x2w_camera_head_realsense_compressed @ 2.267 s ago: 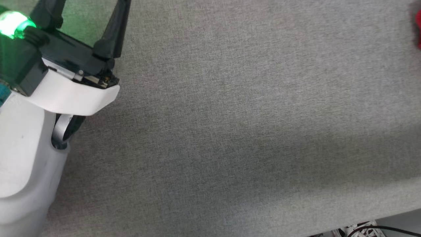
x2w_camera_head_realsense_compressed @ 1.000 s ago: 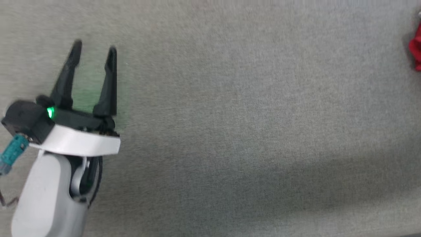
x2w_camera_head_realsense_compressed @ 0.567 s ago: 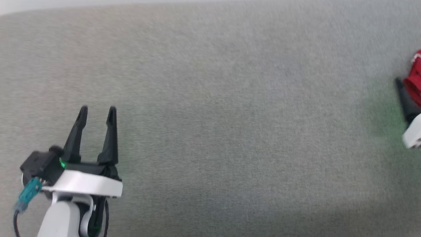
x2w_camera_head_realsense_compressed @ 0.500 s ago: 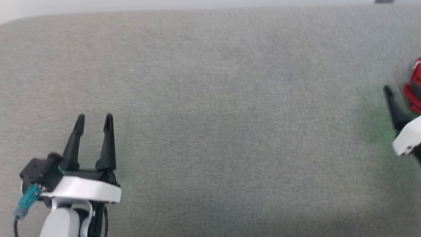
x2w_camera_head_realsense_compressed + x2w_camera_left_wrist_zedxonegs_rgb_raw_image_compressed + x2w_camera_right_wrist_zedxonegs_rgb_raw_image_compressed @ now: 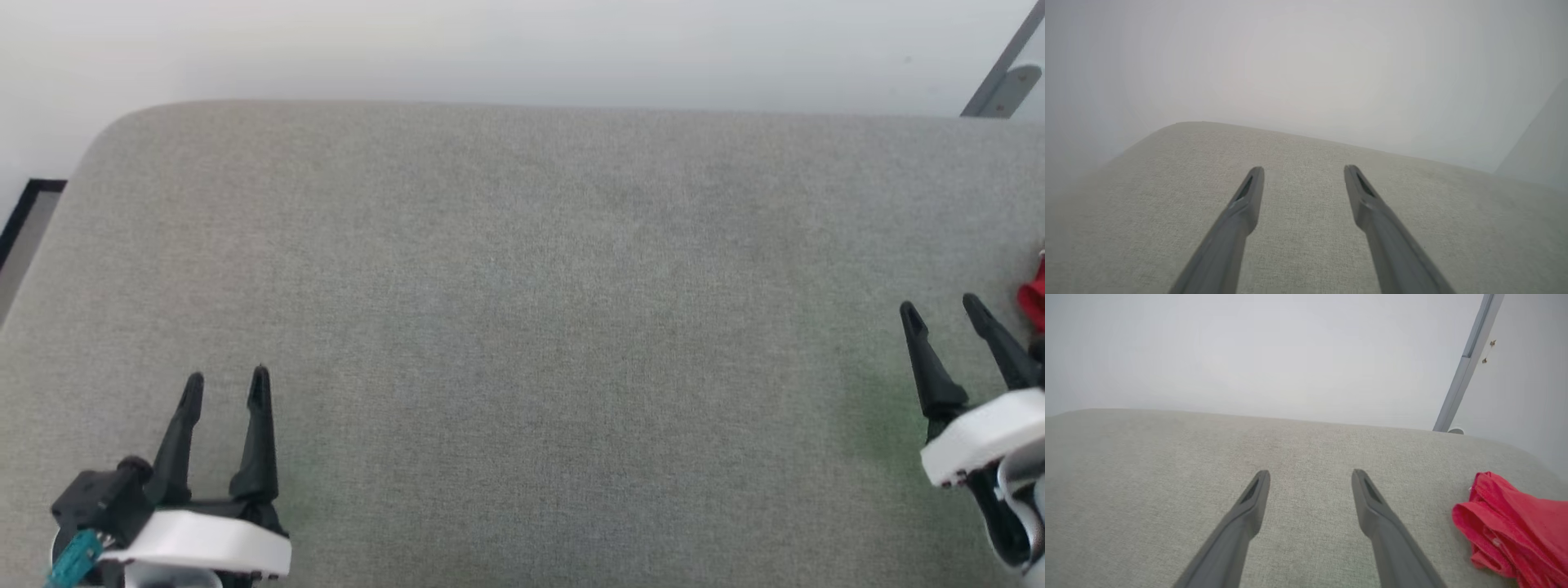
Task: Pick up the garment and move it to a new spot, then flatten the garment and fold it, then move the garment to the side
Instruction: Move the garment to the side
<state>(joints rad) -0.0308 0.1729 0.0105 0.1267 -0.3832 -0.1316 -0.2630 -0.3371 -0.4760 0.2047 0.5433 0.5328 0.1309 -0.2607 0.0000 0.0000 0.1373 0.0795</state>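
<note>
Item: garment (image 5: 1515, 526), red, bunched in a heap.
Location: lower right of the right wrist view, on the grey cloth-covered desk (image 5: 522, 286); a red sliver at the right edge of the head view.
Handling (judged): soft, light, limp; will sag and trail. Grip a raised fold on the near edge.
Orientation: the heap runs toward the lower right corner and is cut by the frame; collar direction cannot be told.
Left claw (image 5: 227, 377): parted, empty, lower left.
Right claw (image 5: 940, 305): parted, empty, just beside the garment.

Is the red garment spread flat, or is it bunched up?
Bunched up. In the right wrist view the garment lies as a wrinkled red heap on the grey surface.
</note>
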